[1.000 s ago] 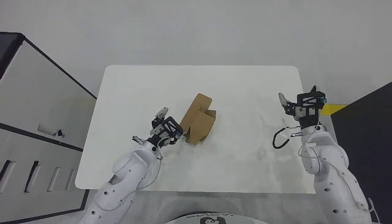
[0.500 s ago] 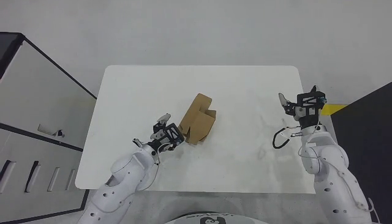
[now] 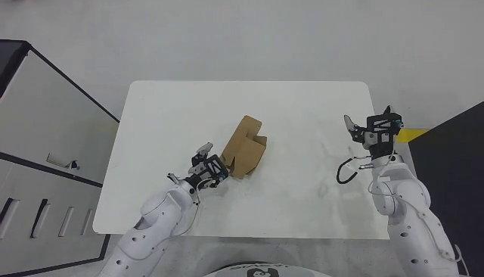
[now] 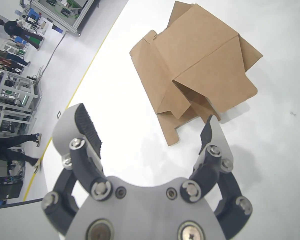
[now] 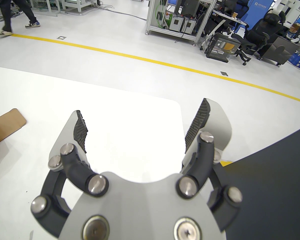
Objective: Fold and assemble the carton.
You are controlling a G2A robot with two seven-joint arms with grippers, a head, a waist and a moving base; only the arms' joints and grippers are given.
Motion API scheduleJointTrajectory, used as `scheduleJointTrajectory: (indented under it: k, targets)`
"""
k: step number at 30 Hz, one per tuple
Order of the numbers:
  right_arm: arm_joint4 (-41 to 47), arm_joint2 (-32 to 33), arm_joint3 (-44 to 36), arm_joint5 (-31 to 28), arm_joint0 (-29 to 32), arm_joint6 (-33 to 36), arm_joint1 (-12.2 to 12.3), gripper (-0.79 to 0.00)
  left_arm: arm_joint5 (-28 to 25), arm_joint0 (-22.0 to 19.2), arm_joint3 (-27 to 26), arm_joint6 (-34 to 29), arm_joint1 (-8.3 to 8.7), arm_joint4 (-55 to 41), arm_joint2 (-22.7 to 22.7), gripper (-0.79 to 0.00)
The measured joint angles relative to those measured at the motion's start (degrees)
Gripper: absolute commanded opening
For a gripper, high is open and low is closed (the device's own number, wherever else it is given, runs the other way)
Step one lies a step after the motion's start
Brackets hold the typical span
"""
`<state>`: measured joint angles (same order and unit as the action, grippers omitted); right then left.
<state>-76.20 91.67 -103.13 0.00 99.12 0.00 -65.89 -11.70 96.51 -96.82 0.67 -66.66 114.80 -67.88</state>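
Carton (image 4: 197, 66) lay half-folded on the table (image 3: 302, 110): light, springy card, I judged, easily creased. My left gripper (image 4: 146, 119) hovered spread just beside its loose flap edge, my likeliest hold; my right gripper (image 5: 142, 118) stood well apart, jaws wide, empty.

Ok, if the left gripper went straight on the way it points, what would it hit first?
Probably the carton: the left gripper, jaws open, points at its near flaps, one tip close beside them.
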Motion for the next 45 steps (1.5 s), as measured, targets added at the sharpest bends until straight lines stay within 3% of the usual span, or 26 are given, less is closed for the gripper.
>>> scheduleJointTrajectory:
  k: [5,10,20,33,45]
  targets:
    - [0.0,0.0,0.0,0.0,0.0,0.0,0.0,0.0,0.79,-0.73,1.3,0.53,-0.19,-0.04,0.93,0.0]
    - [0.0,0.0,0.0,0.0,0.0,0.0,0.0,0.0,1.68,-1.58,2.23,0.27,-0.4,-0.27,1.67,-0.16]
    - [0.0,0.0,0.0,0.0,0.0,0.0,0.0,0.0,1.8,-3.24,4.51,0.08,-0.73,0.17,3.32,-0.175]
    - [0.0,0.0,0.0,0.0,0.0,0.0,0.0,0.0,1.57,-4.99,7.3,0.65,-1.21,-2.15,4.84,-0.391]
    - [0.0,0.0,0.0,0.0,0.0,0.0,0.0,0.0,2.17,-6.37,9.34,1.48,-1.7,-2.69,6.78,-0.409]
